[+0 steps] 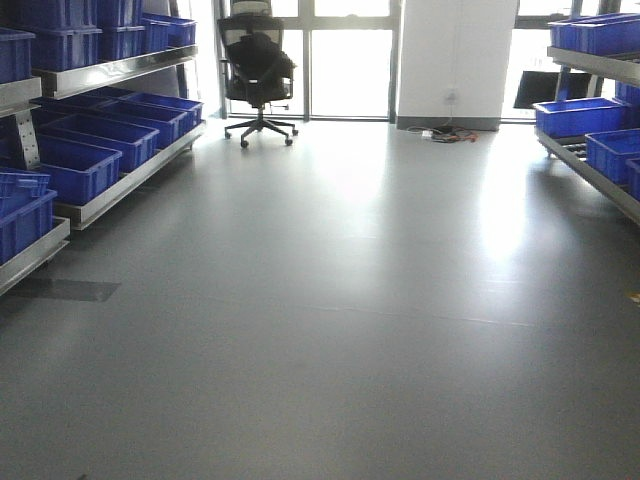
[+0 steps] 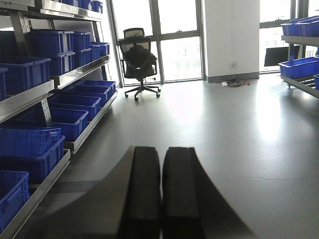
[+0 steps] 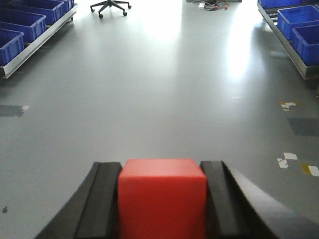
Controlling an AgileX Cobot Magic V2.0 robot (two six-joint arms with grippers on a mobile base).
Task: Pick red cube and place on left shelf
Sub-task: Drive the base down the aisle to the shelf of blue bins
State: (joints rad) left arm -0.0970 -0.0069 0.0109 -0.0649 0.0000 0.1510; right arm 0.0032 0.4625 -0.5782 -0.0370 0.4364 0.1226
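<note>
Underfoot: a grey floor (image 1: 340, 330), smooth and glossy, with broad window glare across its middle and far end
Floor marks: a dark rectangular patch (image 1: 65, 290) lies near the left rack; the right wrist view shows scraps of pale and yellow tape (image 3: 289, 105) toward the right side
Left side: the left shelf (image 1: 130, 180) is a tiered, sloping metal rack along the wall, its levels lined with blue bins (image 1: 95, 140) set side by side
Right side: the right shelf (image 1: 590, 172) is a similar metal rack, also carrying blue bins
Far end: tall windows (image 1: 350, 70) let in strong daylight; a black office chair (image 1: 258, 70) stands on the floor in front of them, near the end of the left rack
Back wall: a white pillar (image 1: 455, 55) stands between the windows, with a tangle of cables (image 1: 450, 134) on the floor at its foot
Cube: the red cube (image 3: 162, 204) is off the floor, wedged between the two black pads, touching both
Right arm: the right gripper (image 3: 160, 168) is clamped onto the cube and faces down the open aisle
Left arm: the left gripper (image 2: 160, 154) has its pads pressed together with nothing between them, and points toward the chair, with the left rack beside it
</note>
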